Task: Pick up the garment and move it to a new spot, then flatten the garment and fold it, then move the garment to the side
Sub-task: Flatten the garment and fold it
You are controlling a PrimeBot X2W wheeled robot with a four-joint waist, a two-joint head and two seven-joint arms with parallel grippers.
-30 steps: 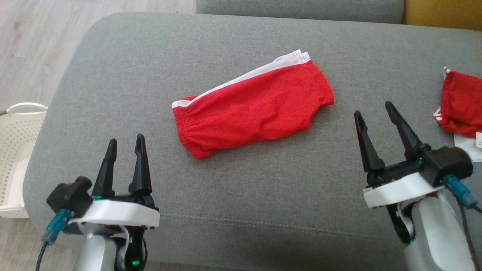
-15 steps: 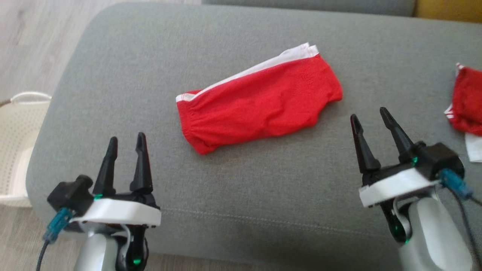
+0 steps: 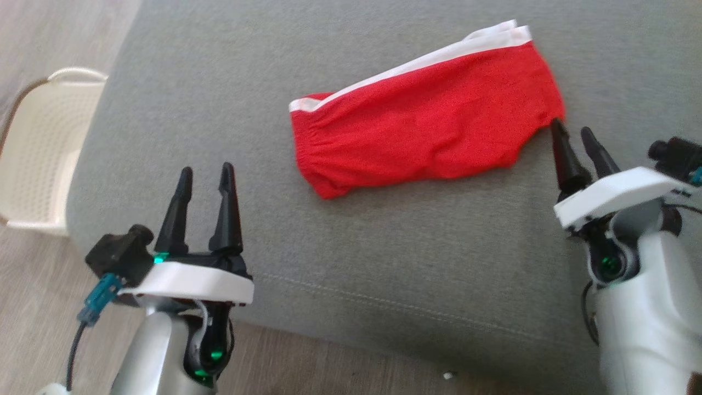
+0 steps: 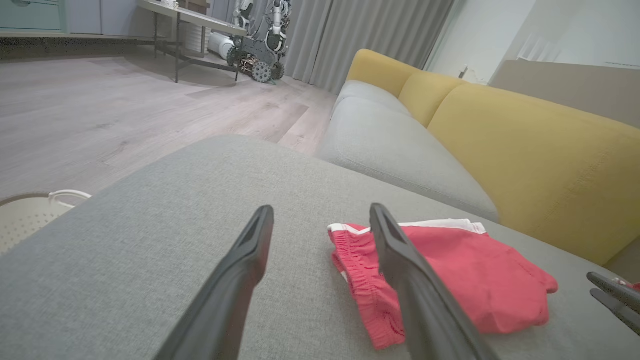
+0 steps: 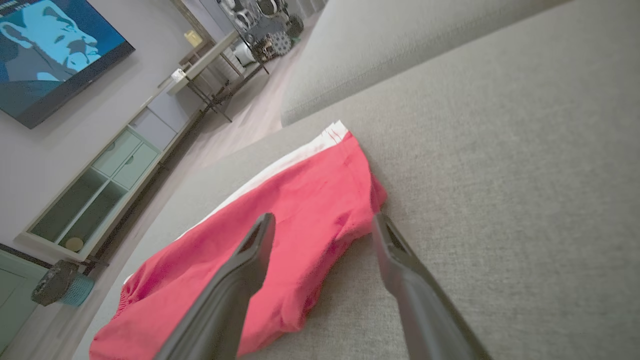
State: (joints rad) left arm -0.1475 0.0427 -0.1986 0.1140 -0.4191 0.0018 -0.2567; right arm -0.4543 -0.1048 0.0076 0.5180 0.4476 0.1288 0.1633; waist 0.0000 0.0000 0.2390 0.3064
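Two claws stand with their long dark fingers spread wide and nothing between them. The left claw (image 3: 207, 168) hovers over the grey seat cushion (image 3: 384, 247), near the garment's (image 3: 428, 126) gathered elastic end but clear of the cloth. In the left wrist view that claw (image 4: 321, 209) points past this end, and one of its fingers crosses in front of the garment (image 4: 450, 280). The right claw (image 3: 570, 126) sits at the garment's opposite end, with its inner fingertip right against the lower corner of the cloth; whether it touches cannot be told. In the right wrist view the claw (image 5: 324, 217) frames that corner: one finger lies over the red garment (image 5: 280, 210), the other over bare grey fabric just beside the hem. The garment is a pair of red shorts with a white band along its far edge, lying slantwise and fairly flat on the cushion, a few soft wrinkles across its middle. Beyond the garment, away from the robot, rise a second grey cushion (image 4: 390, 145) and a yellow backrest (image 4: 525, 150). Well apart from the garment, past the left claw and off the cushion's edge, a cream perforated basket (image 3: 38, 159) stands on the pale wooden floor (image 3: 44, 329).
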